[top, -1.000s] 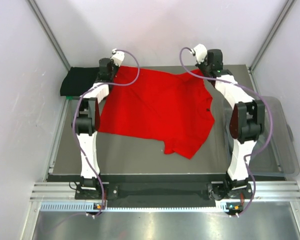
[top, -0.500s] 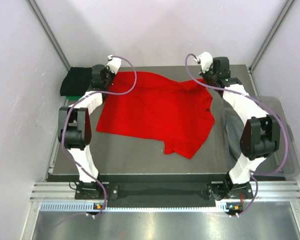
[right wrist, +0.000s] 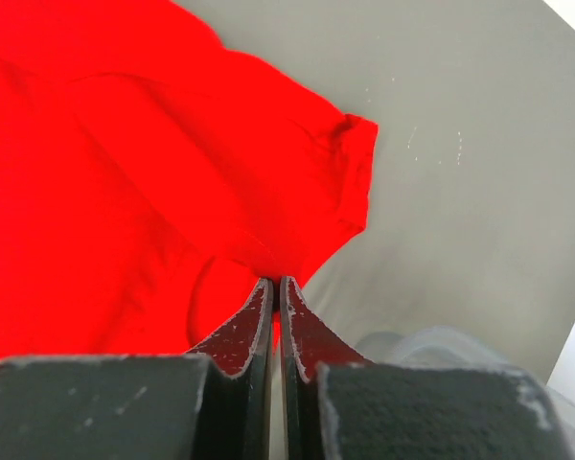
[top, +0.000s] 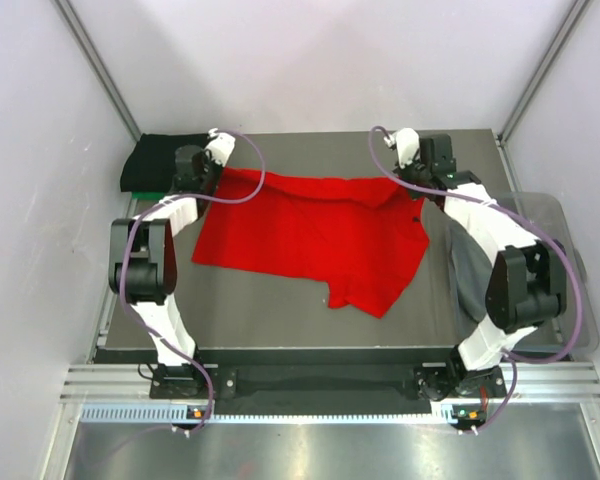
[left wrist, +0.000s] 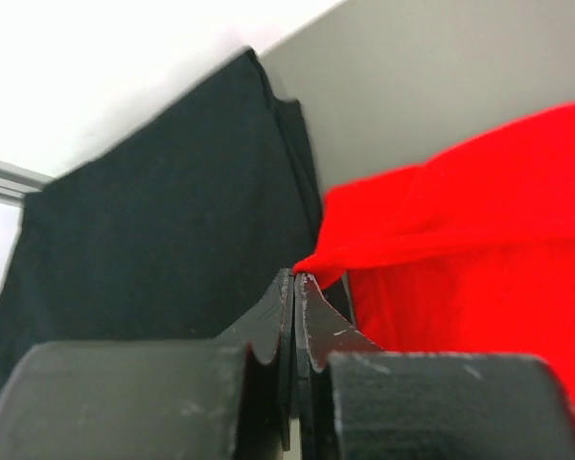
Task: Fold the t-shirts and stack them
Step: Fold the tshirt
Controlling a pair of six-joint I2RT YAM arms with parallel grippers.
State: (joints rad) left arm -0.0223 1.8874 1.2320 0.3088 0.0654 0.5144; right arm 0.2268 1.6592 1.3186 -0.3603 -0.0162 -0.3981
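A large red t-shirt (top: 310,235) lies spread across the middle of the grey table, one sleeve pointing to the near edge. My left gripper (top: 212,172) is shut on its far left corner, and the pinched red tip shows in the left wrist view at the gripper (left wrist: 295,276). My right gripper (top: 412,181) is shut on the far right edge, where red cloth (right wrist: 125,172) bunches at the gripper (right wrist: 276,282). A folded black t-shirt (top: 158,160) (left wrist: 153,240) lies at the far left corner. A grey t-shirt (top: 468,270) sits at the right.
A clear plastic bin (top: 555,290) stands on the table's right side, with the grey cloth in it; its rim (right wrist: 441,347) shows in the right wrist view. White walls and metal posts close in the far side. Bare grey table (top: 260,310) lies between the red shirt and the arm bases.
Both grippers have moved toward the near side, drawing the red t-shirt's far edge with them. That edge now lies nearer and straighter, and bare table shows behind it.
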